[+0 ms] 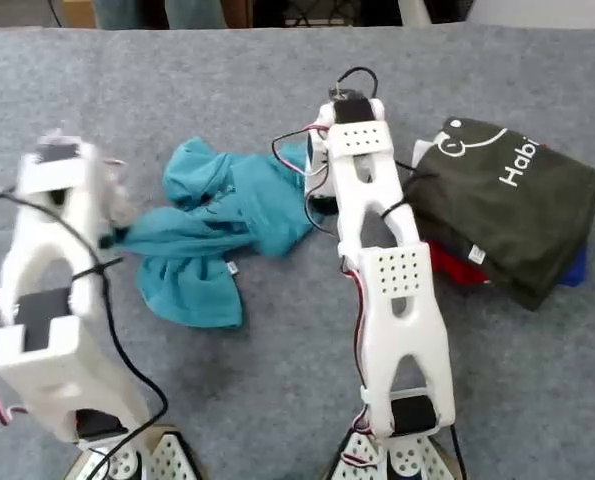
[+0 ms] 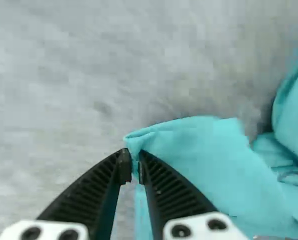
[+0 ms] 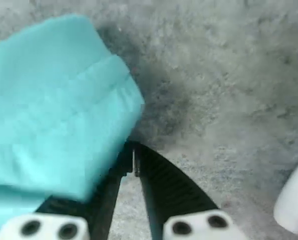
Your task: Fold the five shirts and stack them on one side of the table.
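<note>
A crumpled teal shirt [image 1: 217, 225] lies mid-table between the two arms. My left gripper [image 2: 131, 167] is shut on a corner of the teal shirt [image 2: 204, 160], at the cloth's left end in the high view [image 1: 115, 236]. My right gripper [image 3: 134, 161] is at the shirt's right edge [image 1: 317, 205], with its fingers nearly shut beside a fold of the teal shirt [image 3: 53, 105] that hangs just above the table and casts a shadow. A stack of folded shirts sits at the right, with a dark olive shirt [image 1: 507, 205] on top, a red shirt [image 1: 455, 266] and a blue shirt [image 1: 574, 268] beneath.
The grey felt table [image 1: 277, 400] stretches open in front of the teal shirt and behind it. The right arm's white body [image 1: 392, 290] lies between the teal shirt and the stack. Cables [image 1: 302, 150] trail beside the right wrist.
</note>
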Tool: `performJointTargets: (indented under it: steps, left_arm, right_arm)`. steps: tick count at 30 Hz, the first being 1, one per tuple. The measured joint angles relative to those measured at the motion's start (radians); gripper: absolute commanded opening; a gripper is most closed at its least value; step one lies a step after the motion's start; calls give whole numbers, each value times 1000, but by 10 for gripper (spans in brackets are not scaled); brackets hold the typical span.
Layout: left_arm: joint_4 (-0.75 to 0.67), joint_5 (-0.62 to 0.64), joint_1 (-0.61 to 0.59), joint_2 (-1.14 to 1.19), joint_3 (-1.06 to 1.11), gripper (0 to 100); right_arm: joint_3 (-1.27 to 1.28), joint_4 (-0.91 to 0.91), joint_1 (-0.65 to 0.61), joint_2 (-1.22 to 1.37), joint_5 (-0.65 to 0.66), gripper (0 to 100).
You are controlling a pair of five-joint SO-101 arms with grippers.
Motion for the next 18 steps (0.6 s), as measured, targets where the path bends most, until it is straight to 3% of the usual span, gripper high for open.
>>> performJointTargets:
  steps: [5,10,18]
  left_arm:
    - [92,-38,-141,-140,-94,28]
    - [146,-75,-259,-305,-117,28]
    - [150,-175,-474,-535,-117,28]
  right_arm:
    - [0,0,2,-126,3,276]
    - [-3,0,-25,-256,3,258]
    - [-3,-54,-256,-327,31,153]
